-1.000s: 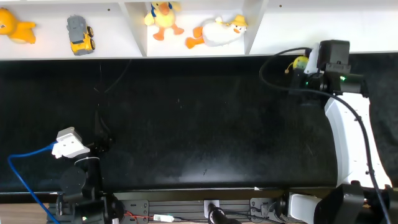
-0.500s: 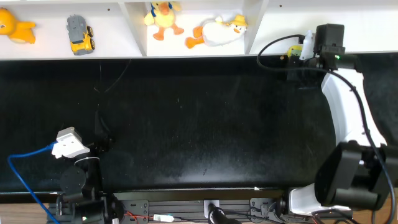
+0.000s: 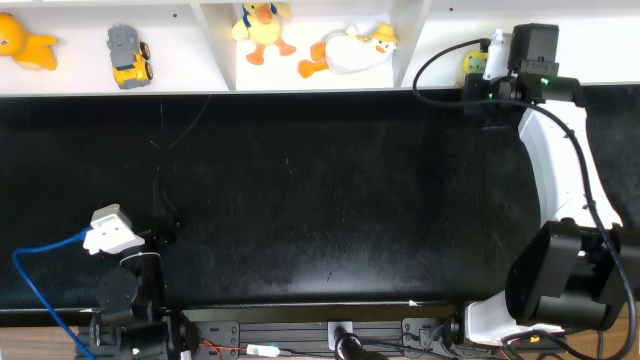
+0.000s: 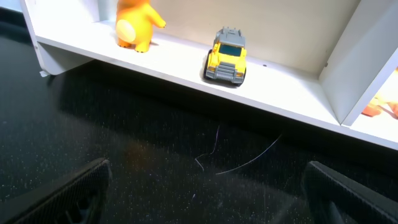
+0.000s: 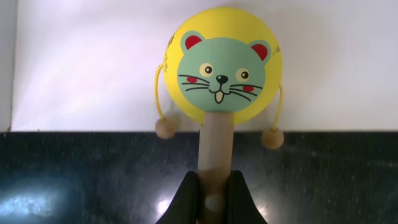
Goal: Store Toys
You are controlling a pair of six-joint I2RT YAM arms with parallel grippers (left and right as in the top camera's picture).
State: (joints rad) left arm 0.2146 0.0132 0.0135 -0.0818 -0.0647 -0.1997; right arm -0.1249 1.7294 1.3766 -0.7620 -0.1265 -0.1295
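Rattle drum [image 3: 476, 62] first, from above: it is at the front edge of the shelf [image 3: 180, 70], at the mouth of the right-end compartment, pinched by its handle in my right gripper [image 3: 492, 78]. A second ago it hung over the black table [image 3: 300, 200], short of the shelf. Half a second ago it had reached the shelf's edge, and now its yellow head is over the white floor. My right arm has carried it forward, and I judge the carry nearly done, with setting down and letting go yet to come. Along the shelf, the plush duck [image 3: 262, 30] and white plush bird [image 3: 350, 52] lie in the middle compartment. The toy truck [image 3: 130, 55] and yellow duck [image 3: 25, 45] are in the left-end one. None of them has shifted.

From my left wrist, my left gripper [image 4: 208, 199] is spread wide with nothing in it, over the table in front of the shelf's left-end compartment, facing the truck and duck. It has kept still.

From my right wrist, the fingers [image 5: 186, 199] are closed tight on the wooden handle near its lower end. The round head with its cat face lies over the shelf floor, and the two beads on their strings hang about at the shelf's front edge. Whether the head rests on the shelf or is held just above it, I cannot tell.
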